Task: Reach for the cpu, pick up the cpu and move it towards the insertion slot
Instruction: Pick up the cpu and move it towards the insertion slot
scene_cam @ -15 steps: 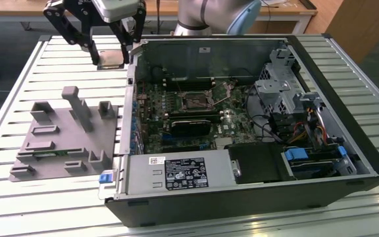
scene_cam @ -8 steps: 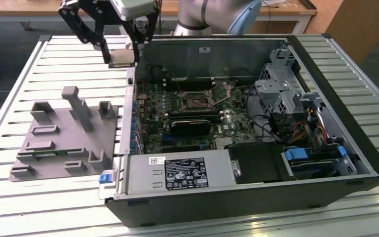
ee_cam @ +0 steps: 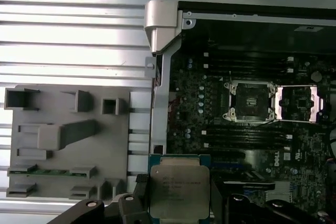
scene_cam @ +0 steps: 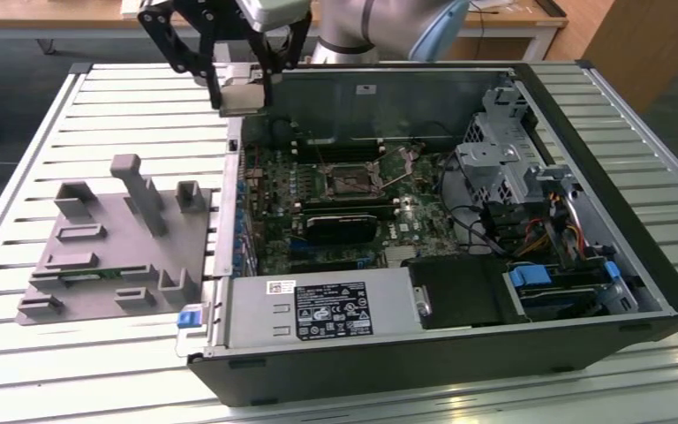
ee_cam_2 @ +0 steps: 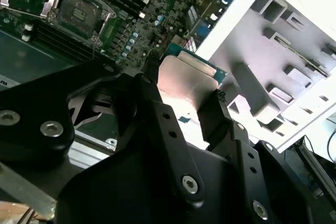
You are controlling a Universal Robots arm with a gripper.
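Misalignment threatens: gripper (scene_cam: 243, 88) clamps the cpu (ee_cam: 179, 190) aloft, insertion slot (scene_cam: 348, 181) at five o'clock, socket pins vulnerable.

A robotics lab or assembly test workshop: an opened desktop computer case (scene_cam: 457, 221) with its motherboard (scene_cam: 339, 208) exposed lies on a slatted metal tabletop (scene_cam: 116, 115), beside a grey moulded parts fixture (scene_cam: 103, 256), with wooden desks (scene_cam: 68, 11) on the far side.
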